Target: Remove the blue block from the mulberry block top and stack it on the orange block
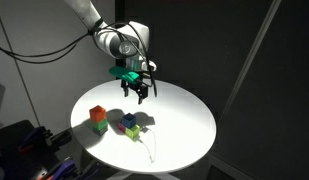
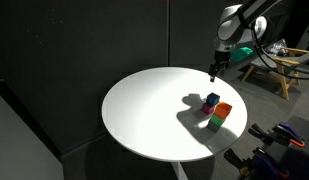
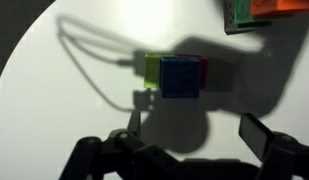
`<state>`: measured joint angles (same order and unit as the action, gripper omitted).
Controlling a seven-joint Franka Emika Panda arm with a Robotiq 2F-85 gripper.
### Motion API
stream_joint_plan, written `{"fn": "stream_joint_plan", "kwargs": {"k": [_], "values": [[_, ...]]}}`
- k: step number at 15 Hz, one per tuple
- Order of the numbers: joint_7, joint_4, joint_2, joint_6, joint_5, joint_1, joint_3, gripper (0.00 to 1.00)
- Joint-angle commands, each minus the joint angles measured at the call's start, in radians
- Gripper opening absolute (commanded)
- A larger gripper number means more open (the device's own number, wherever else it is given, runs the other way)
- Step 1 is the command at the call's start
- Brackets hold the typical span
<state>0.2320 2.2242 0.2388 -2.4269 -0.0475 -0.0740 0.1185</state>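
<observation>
Wrist view: the white round desk (image 3: pixel 34 100) fills the frame. The end effector (image 3: pixel 189 115) hangs above it, jaws spread and empty. The blue block (image 3: pixel 180 76) sits atop the mulberry block (image 3: pixel 204 70), with a yellow-green cube (image 3: pixel 151 72) touching. Risk: fingers closing wide may snag these neighbours and drag the mulberry block along. The orange block (image 3: pixel 284 5) is near.

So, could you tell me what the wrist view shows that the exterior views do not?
Wrist view only: no extra block. Exterior views only: the arm and the whole table. Both: the gripper, the blue block, the mulberry block, the orange block and the green block.
</observation>
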Motion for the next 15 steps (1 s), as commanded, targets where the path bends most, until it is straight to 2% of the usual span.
{"fn": "stream_joint_plan", "kwargs": {"k": [1,15], "values": [[-0.043,-0.003,0.022,-0.034,0.027,-0.013,-0.013,1.00],[-0.019,-0.002,0.043,-0.043,0.025,-0.022,-0.022,1.00]]}}
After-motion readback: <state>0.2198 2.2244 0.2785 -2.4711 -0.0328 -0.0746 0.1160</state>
